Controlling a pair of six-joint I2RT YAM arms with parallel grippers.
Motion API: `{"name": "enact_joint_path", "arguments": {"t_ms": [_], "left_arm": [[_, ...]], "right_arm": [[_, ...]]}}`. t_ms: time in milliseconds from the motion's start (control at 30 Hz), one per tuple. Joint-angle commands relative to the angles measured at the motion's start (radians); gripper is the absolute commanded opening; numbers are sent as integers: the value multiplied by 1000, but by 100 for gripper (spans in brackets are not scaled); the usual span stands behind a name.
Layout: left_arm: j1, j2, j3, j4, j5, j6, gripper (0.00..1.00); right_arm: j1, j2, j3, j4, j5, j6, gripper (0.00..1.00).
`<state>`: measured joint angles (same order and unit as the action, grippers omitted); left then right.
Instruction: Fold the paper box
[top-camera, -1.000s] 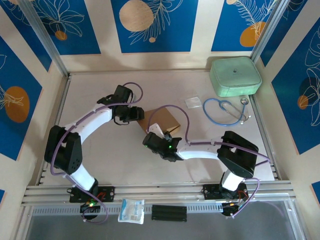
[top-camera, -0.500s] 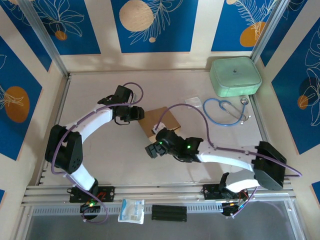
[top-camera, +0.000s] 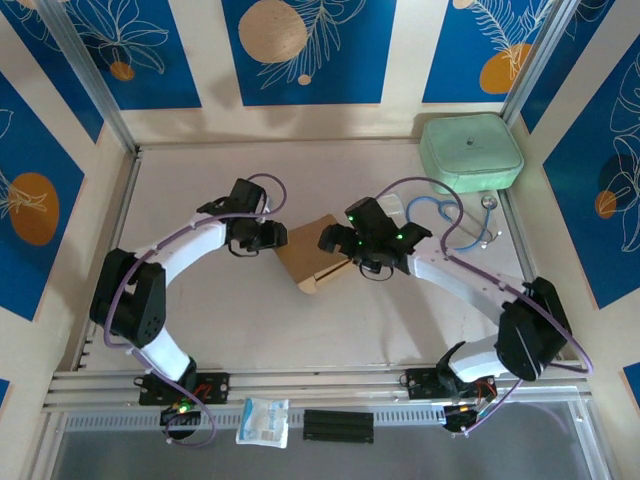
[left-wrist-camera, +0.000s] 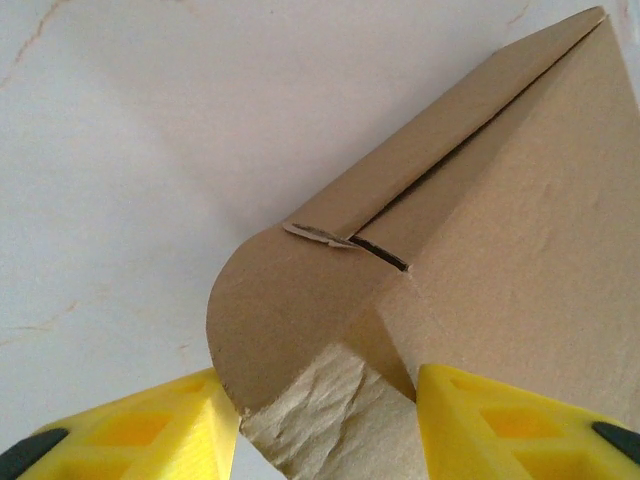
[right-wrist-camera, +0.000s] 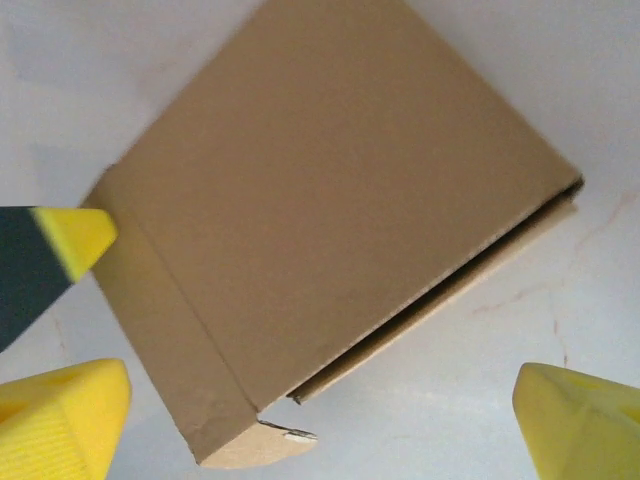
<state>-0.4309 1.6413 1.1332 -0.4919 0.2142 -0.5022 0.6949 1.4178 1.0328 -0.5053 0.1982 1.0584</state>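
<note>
Brown kraft cardboard is sitting near the middle of the pale table (top-camera: 200, 180): we are looking at the paper box (top-camera: 312, 255), folded into a shallow square and lying between the two arms. The left gripper (top-camera: 278, 238) is reaching in from the left. In its wrist view we are seeing its yellow fingers (left-wrist-camera: 130, 430) pressing on either side of one corner of the box (left-wrist-camera: 480, 250), so it is gripping the cardboard there. A rounded flap is curling around that corner, and the edge between the fingers is looking crumpled. The right gripper (top-camera: 328, 242) is hanging by the box's far right side with its jaws spread wide and nothing between them. In its own view the box (right-wrist-camera: 330, 200) is lying flat beyond the fingertips (right-wrist-camera: 60, 420), with a dark gap running along one edge. We are also making out a mint-green case (top-camera: 470, 152) in the far right corner of the table. A blue stethoscope (top-camera: 487, 203) is lying just near of it, partly covered by the right arm.
</note>
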Motion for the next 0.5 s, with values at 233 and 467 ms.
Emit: {"name": "enact_joint_path", "arguments": {"t_ms": [233,467], "left_arm": [[-64,-30,-124,77,32,-98,50],[-160,-74,-229,168,-8,-203,54]], "right_arm": [[-68,222,-20,147,-142,-11,75],[-145,297,10,146,-167,-265,57]]}}
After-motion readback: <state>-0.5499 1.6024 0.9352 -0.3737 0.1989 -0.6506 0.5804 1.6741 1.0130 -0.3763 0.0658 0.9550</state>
